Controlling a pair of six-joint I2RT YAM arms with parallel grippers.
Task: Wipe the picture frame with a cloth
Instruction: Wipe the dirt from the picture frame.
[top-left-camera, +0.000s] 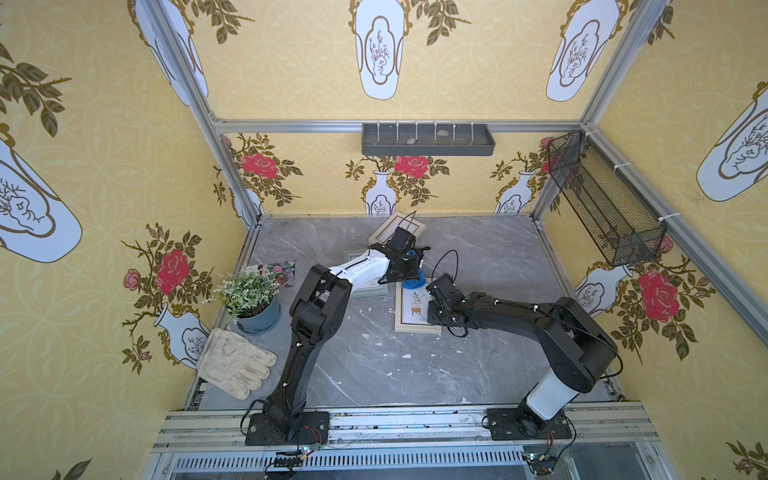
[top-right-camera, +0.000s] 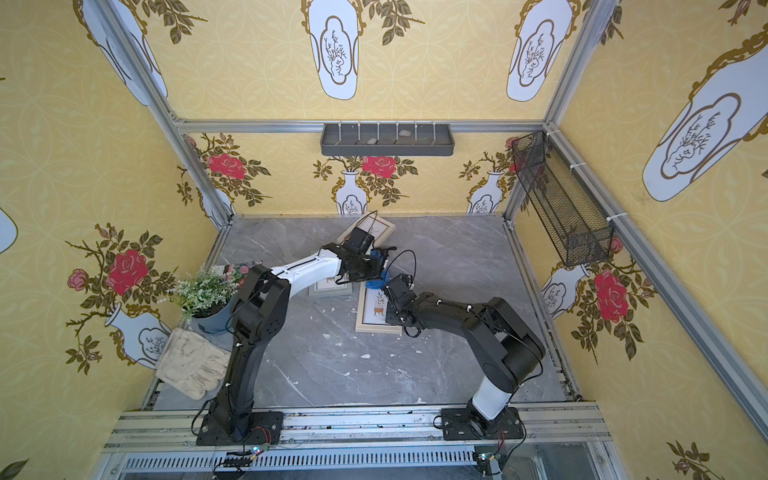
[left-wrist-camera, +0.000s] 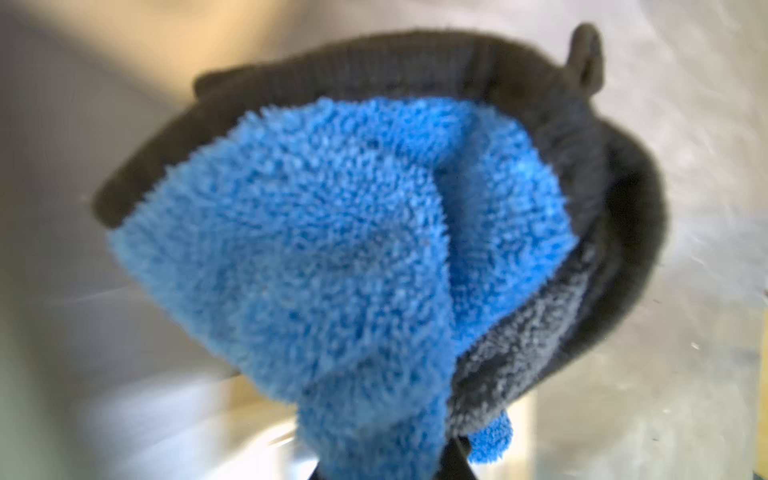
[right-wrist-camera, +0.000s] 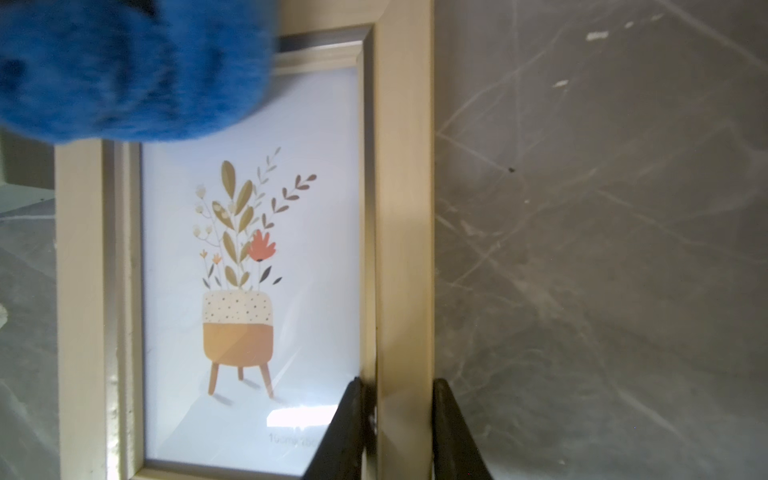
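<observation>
On the far left of the grey marble-look table (top-left-camera: 374, 374) lies an off-white fabric work glove (top-left-camera: 235, 370). Just beyond it stands a blue-grey pot of white-flowered greenery (top-left-camera: 253, 299) with a flat flowery card (top-left-camera: 282, 270) behind. All three sit well apart from my work. Moving right, my left claw (left-wrist-camera: 386, 467) is closed on a gathered part of the plush bright-blue microfibre cloth with black edge trim (left-wrist-camera: 332, 249), which hangs below it in a soft bunch. Under that arm lies a grey-green rectangular frame (top-left-camera: 353, 255), and further back a light-wood frame (top-left-camera: 388, 232). I judge these two the likeliest to snag if a sweep runs wide. The bunch hangs over the far end of the pale-wood rectangular picture frame with a potted-flower print under glass (right-wrist-camera: 249, 249), which lies flat near the table's middle. I cannot tell whether the pile presses on the glass. The cloth is light and limp, so I expect it to drag and fold rather than push, and holding it bunched seems right. The picture frame looks light, stiff and slick on this table, with breakable glass, so it wants pinning by its border, not its face. My right claw (right-wrist-camera: 399, 399) does that, gripping the border rail on the frame's right side. A black wire-mesh basket (top-left-camera: 602, 199) on the right wall is well clear.
</observation>
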